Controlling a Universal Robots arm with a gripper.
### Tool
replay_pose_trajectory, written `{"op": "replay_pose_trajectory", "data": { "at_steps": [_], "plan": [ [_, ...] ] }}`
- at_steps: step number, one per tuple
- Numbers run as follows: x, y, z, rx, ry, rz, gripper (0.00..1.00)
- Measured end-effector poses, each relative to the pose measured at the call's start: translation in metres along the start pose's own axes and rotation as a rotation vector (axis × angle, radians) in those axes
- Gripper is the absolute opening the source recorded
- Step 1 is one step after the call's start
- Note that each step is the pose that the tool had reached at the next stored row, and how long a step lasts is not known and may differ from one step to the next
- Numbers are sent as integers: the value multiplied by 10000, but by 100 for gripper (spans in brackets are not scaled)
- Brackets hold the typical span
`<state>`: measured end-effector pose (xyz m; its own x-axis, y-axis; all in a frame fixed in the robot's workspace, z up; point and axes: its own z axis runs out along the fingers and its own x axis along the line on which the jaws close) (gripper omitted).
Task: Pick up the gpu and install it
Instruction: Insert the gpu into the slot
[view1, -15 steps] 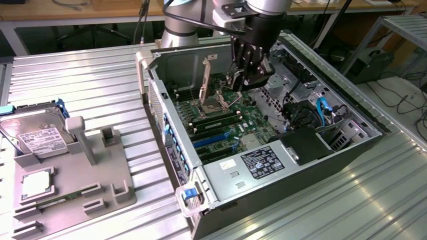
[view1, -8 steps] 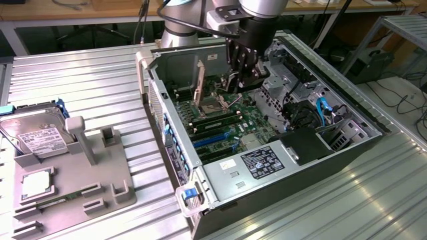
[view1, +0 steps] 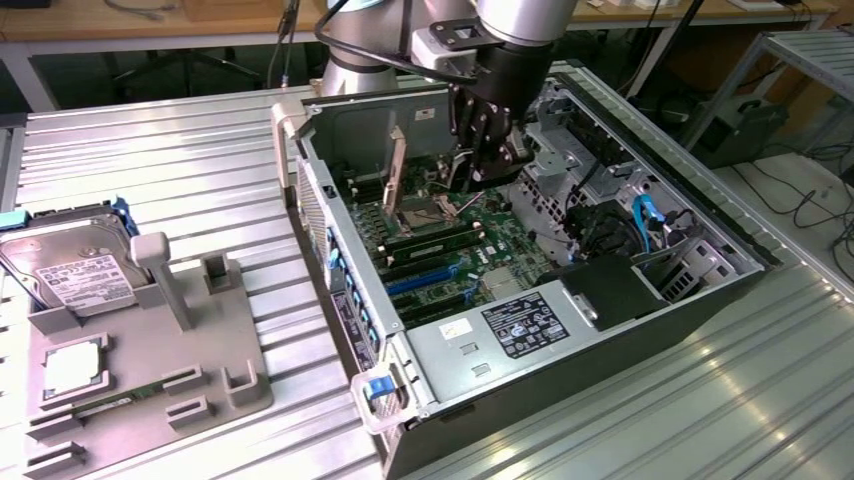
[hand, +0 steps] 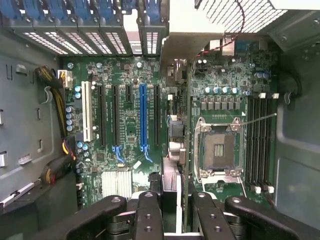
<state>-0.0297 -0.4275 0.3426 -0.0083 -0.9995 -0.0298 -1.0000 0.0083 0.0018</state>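
Observation:
My gripper (view1: 483, 150) hangs inside the open computer case (view1: 694, 215), over the motherboard (view1: 501, 235). It is shut on the gpu (view1: 466, 172), a thin dark card held on edge below the fingers. In the wrist view the gripper (hand: 172, 200) clamps the gpu (hand: 175, 150) edge-on between two black fingers (hand: 148, 212). The card's pale metal bracket (hand: 192, 35) points toward the case's rear slot openings. The card hangs above the board between the expansion slots and the CPU socket (hand: 220, 150), just beside the long blue slot (hand: 143, 117).
A grey fixture (view1: 200, 350) at the exterior view's left carries a silver hard drive (view1: 74, 270) and a small square chip (view1: 74, 365). Inside the case are the power supply (view1: 514, 325), drive bays with blue cables (view1: 647, 220) and memory slots (hand: 260, 145).

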Motion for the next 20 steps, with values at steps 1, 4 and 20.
{"op": "replay_pose_trajectory", "data": {
  "at_steps": [1,4,20],
  "plan": [
    [3,0,3,-14,2,0,28],
    [18,-1,14,-39,0,0,28],
    [72,81,120,133,-72,-69,28]
  ]
}}
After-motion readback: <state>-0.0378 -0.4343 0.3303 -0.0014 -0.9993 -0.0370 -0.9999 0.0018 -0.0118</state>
